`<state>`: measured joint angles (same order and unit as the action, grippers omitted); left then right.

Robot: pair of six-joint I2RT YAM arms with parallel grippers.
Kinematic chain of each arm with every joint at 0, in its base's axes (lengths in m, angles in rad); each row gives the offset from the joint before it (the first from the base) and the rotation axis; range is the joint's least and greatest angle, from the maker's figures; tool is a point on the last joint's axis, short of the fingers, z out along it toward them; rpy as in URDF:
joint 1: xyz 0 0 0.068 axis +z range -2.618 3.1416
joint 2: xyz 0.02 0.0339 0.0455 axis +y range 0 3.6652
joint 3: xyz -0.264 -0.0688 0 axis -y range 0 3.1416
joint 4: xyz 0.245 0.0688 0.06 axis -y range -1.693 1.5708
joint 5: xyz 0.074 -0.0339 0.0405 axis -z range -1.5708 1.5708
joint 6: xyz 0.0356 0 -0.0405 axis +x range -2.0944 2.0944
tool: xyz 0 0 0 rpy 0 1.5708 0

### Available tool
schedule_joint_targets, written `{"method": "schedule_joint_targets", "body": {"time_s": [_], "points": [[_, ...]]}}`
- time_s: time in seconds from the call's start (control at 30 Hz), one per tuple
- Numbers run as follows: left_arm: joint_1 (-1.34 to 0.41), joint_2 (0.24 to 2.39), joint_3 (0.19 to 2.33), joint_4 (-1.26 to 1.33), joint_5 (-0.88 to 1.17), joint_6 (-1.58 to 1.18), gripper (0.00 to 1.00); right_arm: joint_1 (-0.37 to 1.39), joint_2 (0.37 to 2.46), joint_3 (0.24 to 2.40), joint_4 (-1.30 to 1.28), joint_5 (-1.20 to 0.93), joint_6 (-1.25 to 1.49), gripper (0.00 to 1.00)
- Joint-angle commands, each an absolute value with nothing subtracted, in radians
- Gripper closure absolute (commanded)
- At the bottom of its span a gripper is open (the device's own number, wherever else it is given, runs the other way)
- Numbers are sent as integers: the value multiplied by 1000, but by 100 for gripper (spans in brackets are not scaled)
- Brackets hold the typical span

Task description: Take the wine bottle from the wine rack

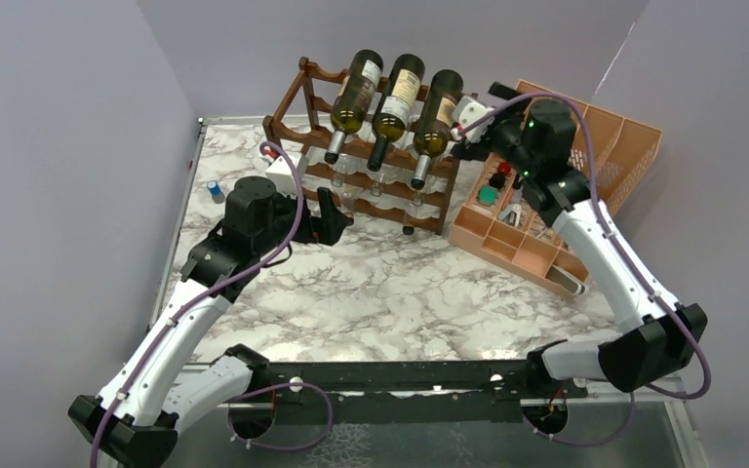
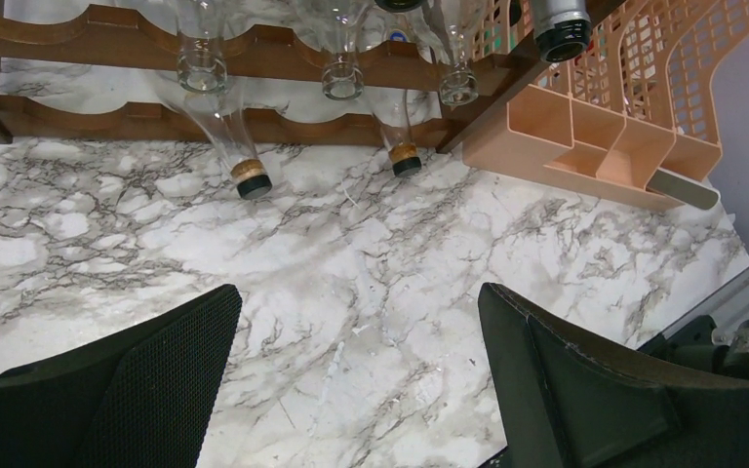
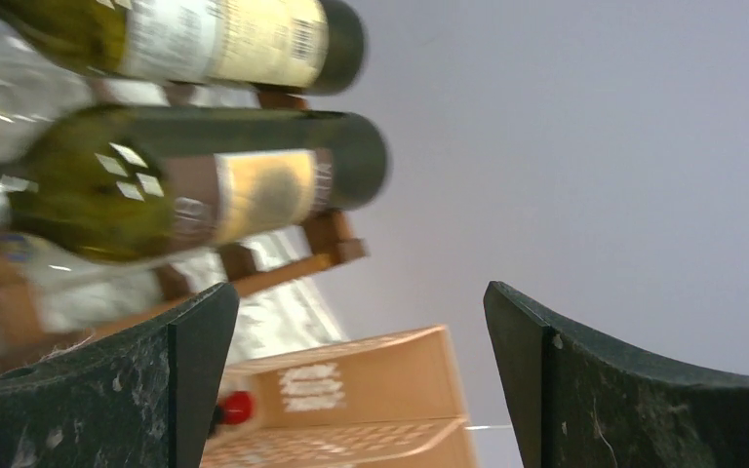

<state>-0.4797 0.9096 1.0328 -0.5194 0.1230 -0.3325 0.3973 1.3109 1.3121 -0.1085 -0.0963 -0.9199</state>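
Note:
The dark brown wine rack (image 1: 297,107) stands at the back of the marble table. Three green wine bottles lie on its top tier: left (image 1: 355,93), middle (image 1: 397,97), right (image 1: 436,112). Clear bottles lie on the lower tiers. My right gripper (image 1: 470,132) is open and empty beside the base of the right bottle. In the right wrist view, that bottle (image 3: 205,190) lies up and to the left of the open gripper (image 3: 361,302). My left gripper (image 1: 336,213) is open and empty, high in front of the rack. The left wrist view shows this gripper (image 2: 359,302) over bare marble, short of the rack rails (image 2: 283,49).
A peach-orange divided organiser (image 1: 556,185) leans against the rack's right side, holding small items; it also shows in the left wrist view (image 2: 595,127) and the right wrist view (image 3: 351,390). A small blue-capped item (image 1: 215,190) sits left of the rack. Walls close in on three sides.

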Motion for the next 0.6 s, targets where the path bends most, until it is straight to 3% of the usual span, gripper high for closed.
{"method": "schedule_joint_targets", "body": {"time_s": [0.0,0.1,0.2,0.27,0.37,0.57], "points": [[-475,905,1069,-512,174,-344,1,284,1367,1454,-156,-326,-1169,1],[-476,907,1067,-511,174,-344,1,278,1446,1610,-353,-384,-1059,1],[-476,907,1055,-505,160,-360,1,278,1442,1583,-322,-418,-877,1],[-476,907,1048,-501,160,-372,1,277,1458,1596,-217,-307,-567,1],[-477,905,1037,-492,163,-382,1,271,1526,1746,-308,-217,-132,0],[-476,911,1032,-489,168,-387,1,272,1567,1827,-450,-92,427,3]]}}
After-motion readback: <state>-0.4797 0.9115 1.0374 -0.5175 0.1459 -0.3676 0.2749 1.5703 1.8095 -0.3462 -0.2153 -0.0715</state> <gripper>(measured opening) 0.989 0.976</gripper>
